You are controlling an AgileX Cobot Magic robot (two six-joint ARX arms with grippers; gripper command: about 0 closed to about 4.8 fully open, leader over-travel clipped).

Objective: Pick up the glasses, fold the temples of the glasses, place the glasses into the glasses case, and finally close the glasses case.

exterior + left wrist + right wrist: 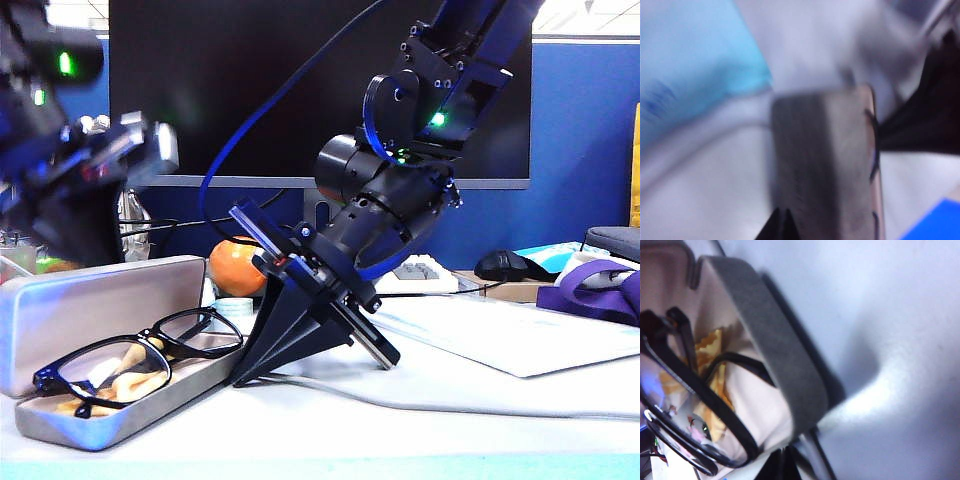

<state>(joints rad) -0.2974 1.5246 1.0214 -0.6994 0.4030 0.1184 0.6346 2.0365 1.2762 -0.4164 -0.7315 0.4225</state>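
The glasses case [95, 310] lies open at the table's left, its grey lid standing up behind the tray. In the tray rest the black glasses [125, 362], on a yellowish cloth [710, 352]; the temples look folded behind the lenses. My right gripper [243, 378] is shut, its black tips on the table at the case's right end, empty. In the right wrist view the gripper [790, 466] sits just outside the grey case wall [775, 350], with the glasses [695, 390] inside. My left gripper [88, 238] is blurred behind the lid. The left gripper [782, 226] appears shut near the lid's grey outside [820, 175].
An orange [235, 265] sits behind the case. A sheet of paper [500, 335] lies on the right, with a black mouse [510, 265] and a purple object [600, 290] beyond it. A dark monitor [300, 80] fills the back. A light-blue object [700, 60] shows past the lid.
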